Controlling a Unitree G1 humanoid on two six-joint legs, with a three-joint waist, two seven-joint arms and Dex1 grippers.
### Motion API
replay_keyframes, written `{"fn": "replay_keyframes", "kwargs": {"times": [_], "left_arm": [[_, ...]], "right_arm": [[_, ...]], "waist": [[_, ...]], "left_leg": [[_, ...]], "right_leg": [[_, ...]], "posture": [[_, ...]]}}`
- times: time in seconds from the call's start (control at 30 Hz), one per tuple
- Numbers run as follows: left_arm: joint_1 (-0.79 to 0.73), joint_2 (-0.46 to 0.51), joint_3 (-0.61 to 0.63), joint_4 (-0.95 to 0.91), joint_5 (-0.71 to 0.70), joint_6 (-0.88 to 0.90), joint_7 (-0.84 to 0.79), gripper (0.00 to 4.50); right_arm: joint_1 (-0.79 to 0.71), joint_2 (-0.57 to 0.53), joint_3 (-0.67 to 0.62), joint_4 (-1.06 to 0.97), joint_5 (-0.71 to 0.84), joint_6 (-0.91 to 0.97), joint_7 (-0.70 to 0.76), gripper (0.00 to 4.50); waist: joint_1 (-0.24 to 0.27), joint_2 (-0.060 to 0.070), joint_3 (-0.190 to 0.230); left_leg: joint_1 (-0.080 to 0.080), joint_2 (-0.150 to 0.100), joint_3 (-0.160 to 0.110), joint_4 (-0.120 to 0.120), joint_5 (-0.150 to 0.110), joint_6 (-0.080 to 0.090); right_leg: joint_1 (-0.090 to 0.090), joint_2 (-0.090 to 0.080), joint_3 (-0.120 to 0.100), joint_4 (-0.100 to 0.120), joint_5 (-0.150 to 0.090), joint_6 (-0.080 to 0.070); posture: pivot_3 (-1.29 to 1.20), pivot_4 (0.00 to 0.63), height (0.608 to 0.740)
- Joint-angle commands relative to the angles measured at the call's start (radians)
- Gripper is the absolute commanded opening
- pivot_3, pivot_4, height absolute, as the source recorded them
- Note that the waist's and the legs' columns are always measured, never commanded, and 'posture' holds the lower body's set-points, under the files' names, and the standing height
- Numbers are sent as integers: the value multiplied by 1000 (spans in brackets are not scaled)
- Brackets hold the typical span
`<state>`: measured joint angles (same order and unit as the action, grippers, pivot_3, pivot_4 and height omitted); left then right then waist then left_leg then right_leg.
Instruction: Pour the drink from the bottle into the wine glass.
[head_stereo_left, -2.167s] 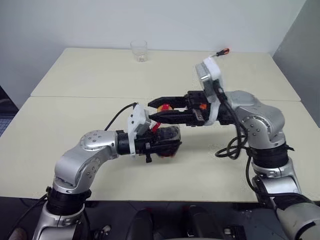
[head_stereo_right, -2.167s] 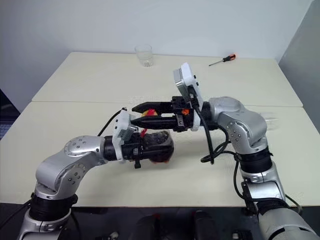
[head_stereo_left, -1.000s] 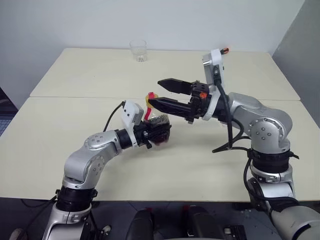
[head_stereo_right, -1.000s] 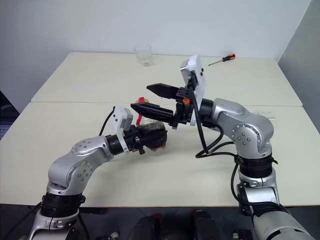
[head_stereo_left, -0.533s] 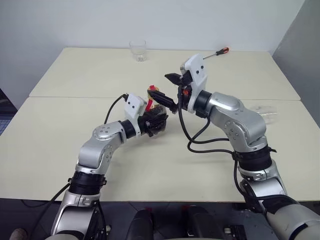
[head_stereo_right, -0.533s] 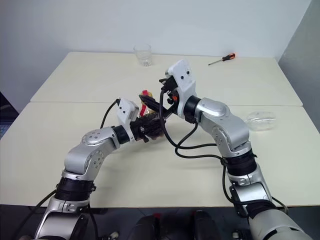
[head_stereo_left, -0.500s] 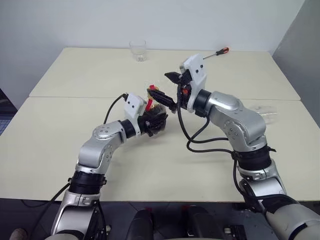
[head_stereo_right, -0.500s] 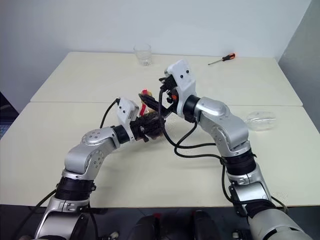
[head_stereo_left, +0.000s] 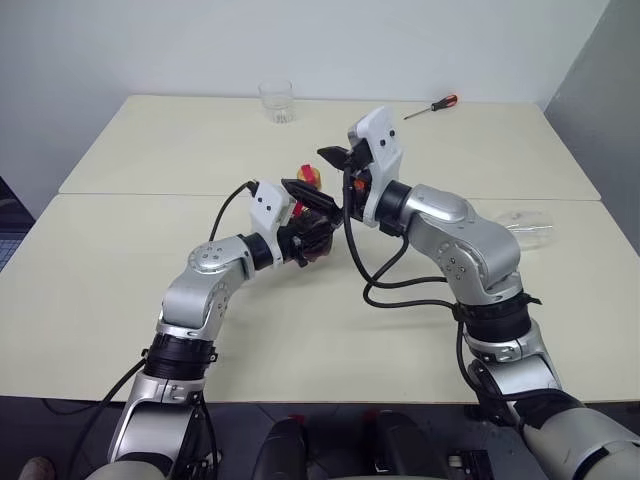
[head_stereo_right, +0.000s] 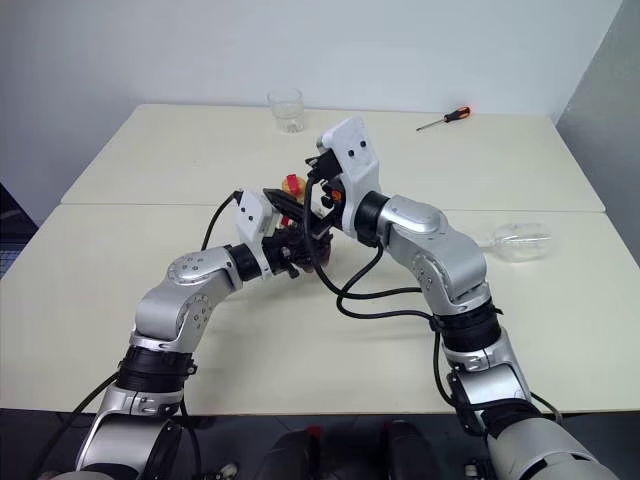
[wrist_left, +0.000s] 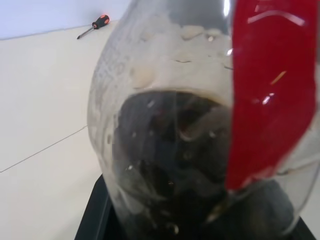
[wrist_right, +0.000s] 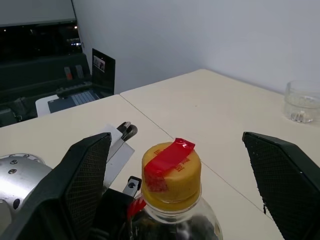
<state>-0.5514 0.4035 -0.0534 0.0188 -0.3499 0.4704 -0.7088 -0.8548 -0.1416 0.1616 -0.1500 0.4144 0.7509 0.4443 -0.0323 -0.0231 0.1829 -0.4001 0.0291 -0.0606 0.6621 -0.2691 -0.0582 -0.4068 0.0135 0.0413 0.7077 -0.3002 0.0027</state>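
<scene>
Item: the bottle (wrist_right: 171, 200), small, clear plastic, round-bodied. It is held above the table (head_stereo_left: 150, 290) near the seam where the two tabletops meet, roughly upright. Yellow cap (wrist_right: 171, 172) in place on the neck, a strip of red tape across its top. Red label band (wrist_left: 270, 90) runs down the body.

Item: the drink (wrist_left: 170, 165), dark brown, fills the lower part of the bottle; droplets and film cling to the clear wall above it.

Item: left gripper (head_stereo_left: 312, 228), clenched around the bottle's body from the robot's left, black fingers against the plastic.

Item: right gripper (wrist_right: 180, 185), released, its two black fingers (wrist_right: 82, 185) spread wide and standing on either side of the bottle's cap, with clear air between each finger and the cap. The arm reaches in from the robot's right, its white wrist housing above the bottle.

Item: the wine glass (head_stereo_right: 520, 241), clear, lying on its side on the table by the robot's right arm, well apart from the bottle.

Item: tumbler (head_stereo_left: 277, 101), clear, short, stemless, upright at the far edge of the table.

Item: screwdriver (head_stereo_left: 432, 105), orange and black handle, lying at the far right of the table.

Item: black cables (head_stereo_left: 385, 290) trailing from the right wrist across the tabletop.
</scene>
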Motion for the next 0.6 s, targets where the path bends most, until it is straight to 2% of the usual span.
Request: {"fn": "replay_keyframes", "kwargs": {"times": [0.03,0.13,0.23,0.47,0.5,0.6], "left_arm": [[-34,-7,10,-17,1,-34,-8,1815],[-37,-8,11,-15,3,-34,-12,1815],[-41,-10,11,-11,5,-35,-14,1815],[-46,-15,11,-12,9,-33,-14,1815],[-47,-16,12,-12,10,-33,-14,1815],[-50,-16,14,-13,11,-31,-15,1815]], "right_arm": [[-40,13,-13,-15,4,-8,6,4480],[-50,16,-16,-2,2,-11,8,4480],[-53,19,-16,9,-1,-16,8,3865],[-42,17,3,14,-19,-23,18,1368],[-42,16,5,14,-21,-24,20,1199],[-39,13,11,16,-30,-28,30,1207]], "waist": [[0,0,0],[0,0,0],[0,0,0],[0,0,0],[0,0,0],[0,0,0]], "left_leg": [[0,0,0,0,0,0],[0,0,0,0,0,0],[0,0,0,0,0,0],[0,0,0,0,0,0],[0,0,0,0,0,0],[0,0,0,0,0,0]], "right_leg": [[0,0,0,0,0,0],[0,0,0,0,0,0],[0,0,0,0,0,0],[0,0,0,0,0,0],[0,0,0,0,0,0],[0,0,0,0,0,0]], "posture": [[0,150,740],[0,150,740],[0,150,740],[0,150,740],[0,150,740],[0,150,740]]}}
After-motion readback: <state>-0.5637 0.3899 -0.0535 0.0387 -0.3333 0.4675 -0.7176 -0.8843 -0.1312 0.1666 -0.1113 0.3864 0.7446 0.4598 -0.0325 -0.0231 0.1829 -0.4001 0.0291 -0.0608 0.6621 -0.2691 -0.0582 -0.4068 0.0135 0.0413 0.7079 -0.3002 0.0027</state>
